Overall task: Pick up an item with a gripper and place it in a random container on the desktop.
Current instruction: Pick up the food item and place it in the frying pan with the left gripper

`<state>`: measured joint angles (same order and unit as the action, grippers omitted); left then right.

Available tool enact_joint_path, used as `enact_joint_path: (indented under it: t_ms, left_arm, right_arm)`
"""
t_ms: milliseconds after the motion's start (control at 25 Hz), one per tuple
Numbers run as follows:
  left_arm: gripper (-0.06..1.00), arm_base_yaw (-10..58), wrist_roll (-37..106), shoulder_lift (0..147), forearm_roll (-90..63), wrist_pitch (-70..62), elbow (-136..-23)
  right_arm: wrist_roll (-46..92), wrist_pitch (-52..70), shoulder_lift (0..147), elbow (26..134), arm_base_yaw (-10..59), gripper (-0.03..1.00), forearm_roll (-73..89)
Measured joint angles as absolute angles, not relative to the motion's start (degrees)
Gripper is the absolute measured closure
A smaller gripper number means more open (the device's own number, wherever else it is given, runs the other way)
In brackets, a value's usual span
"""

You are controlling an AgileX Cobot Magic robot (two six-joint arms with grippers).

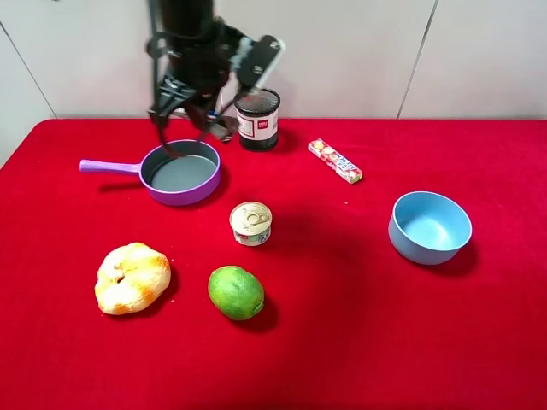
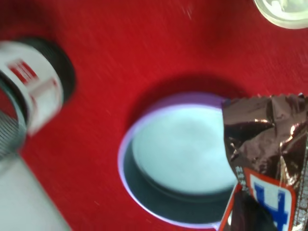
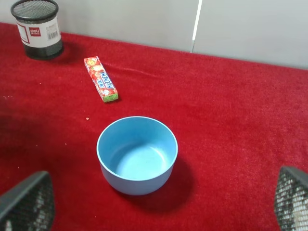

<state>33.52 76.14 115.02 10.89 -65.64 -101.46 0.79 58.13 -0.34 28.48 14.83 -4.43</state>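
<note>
Four containers stand on the red table (image 1: 359, 342): a purple toy frying pan (image 1: 155, 190), a black mesh cup (image 1: 257, 120), a sealed tin can (image 1: 251, 222) and a light blue bowl (image 1: 430, 226). Above the pan, whose grey floor is in plain view, hangs the left gripper (image 1: 182, 137), jaws closed on a dark brown candy bar (image 2: 264, 159) held aloft over the pan's rim. The right gripper (image 3: 161, 207), jaws spread wide, hovers well away from the bowl, whose blue inside shows plainly. A candy stick pack (image 1: 335, 161) lies between cup and bowl.
</note>
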Motion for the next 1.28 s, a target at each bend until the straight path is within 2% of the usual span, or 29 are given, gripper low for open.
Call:
enact_joint_path:
  t_ms: [280, 680, 1280]
  left_arm:
    - [0.80, 28.61, 76.14, 107.94, 10.89, -56.78, -88.74]
    - [0.80, 25.01, 76.14, 107.27, 10.52, -42.58, -79.15]
    - [0.80, 23.74, 76.14, 116.72, 9.25, -24.60, -76.72]
  right_arm:
    - [0.79, 58.13, -0.34, 28.48, 14.83, 0.27, -4.43]
    - [0.79, 58.13, -0.34, 28.48, 14.83, 0.27, -4.43]
    - [0.79, 58.13, -0.34, 28.48, 14.83, 0.27, -4.43]
